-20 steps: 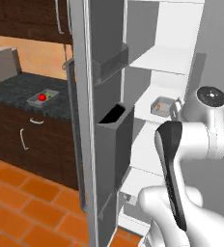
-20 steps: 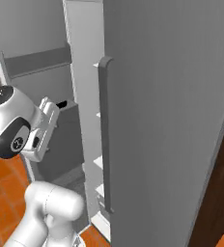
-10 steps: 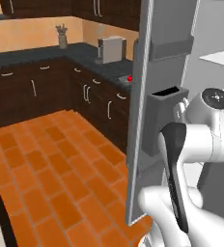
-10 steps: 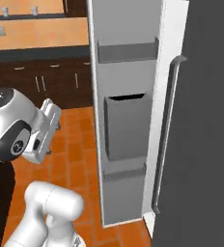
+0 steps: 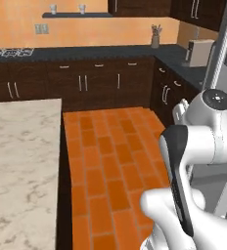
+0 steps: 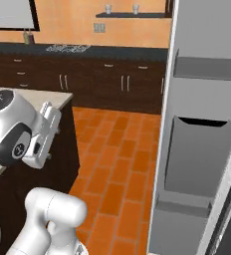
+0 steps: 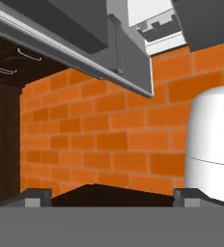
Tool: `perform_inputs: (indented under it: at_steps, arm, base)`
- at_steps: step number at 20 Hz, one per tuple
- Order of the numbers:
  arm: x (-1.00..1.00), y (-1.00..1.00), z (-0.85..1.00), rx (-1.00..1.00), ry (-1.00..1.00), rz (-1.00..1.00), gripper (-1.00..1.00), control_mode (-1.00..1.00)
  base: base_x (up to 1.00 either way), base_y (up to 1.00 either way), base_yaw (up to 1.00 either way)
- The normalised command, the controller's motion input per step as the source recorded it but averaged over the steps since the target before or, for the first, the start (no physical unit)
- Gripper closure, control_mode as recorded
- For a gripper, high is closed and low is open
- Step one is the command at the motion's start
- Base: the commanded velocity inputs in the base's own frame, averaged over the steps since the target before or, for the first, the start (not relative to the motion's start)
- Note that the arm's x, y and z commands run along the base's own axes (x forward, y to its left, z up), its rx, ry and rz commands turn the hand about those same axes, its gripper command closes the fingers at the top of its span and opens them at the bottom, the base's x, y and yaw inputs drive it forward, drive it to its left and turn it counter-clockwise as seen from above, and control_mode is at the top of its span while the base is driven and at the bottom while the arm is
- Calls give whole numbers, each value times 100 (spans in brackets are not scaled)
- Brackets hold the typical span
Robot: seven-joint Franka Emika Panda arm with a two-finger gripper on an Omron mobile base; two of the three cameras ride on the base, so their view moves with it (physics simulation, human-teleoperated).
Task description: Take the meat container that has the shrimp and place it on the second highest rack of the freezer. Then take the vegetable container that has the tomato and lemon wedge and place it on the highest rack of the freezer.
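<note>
The freezer's open light-grey door point(image 6: 197, 124) stands at the right of the right base view, its grey door bins point(image 6: 199, 154) facing me; its edge point(image 5: 224, 34) shows at the far right of the left base view. My gripper point(image 7: 112, 195) is open with nothing between its fingertips point(image 7: 36, 195), and it points down at the orange floor beside the door's lower edge point(image 7: 109, 43). The hand point(image 6: 44, 132) is tucked close to the arm. The shrimp, tomato, lemon wedge, their containers and the racks are out of view.
A marble island counter point(image 5: 17, 161) fills the left, its corner point(image 6: 33, 94) just behind my arm. Orange tile floor point(image 5: 110, 161) runs between the island and dark wood cabinets point(image 5: 101, 83) along the back wall. A grey box-like appliance point(image 5: 199, 52) sits on the right counter.
The whole picture has swung left as the base turned: the freezer interior has gone out of frame, and the island and back cabinets came in. The arm's pose looks unchanged.
</note>
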Motion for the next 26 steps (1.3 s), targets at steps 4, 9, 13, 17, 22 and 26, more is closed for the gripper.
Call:
perform_inputs:
  at_steps: [4, 9, 13, 17, 22, 26]
  arm:
    - [0, 0, 0, 0, 0, 0, -100, 100]
    - [0, 0, 0, 0, 0, 0, -100, 100]
    - [0, 0, 0, 0, 0, 0, -100, 100]
    - [0, 0, 0, 0, 0, 0, -100, 100]
    - [0, 0, 0, 0, 0, 0, -100, 100]
    - [0, 0, 0, 0, 0, 0, -100, 100]
  base:
    - [94, 42, 2]
    - [100, 20, 0]
    - [100, 10, 0]
    - [100, 0, 0]
    - [100, 0, 0]
    - [100, 0, 0]
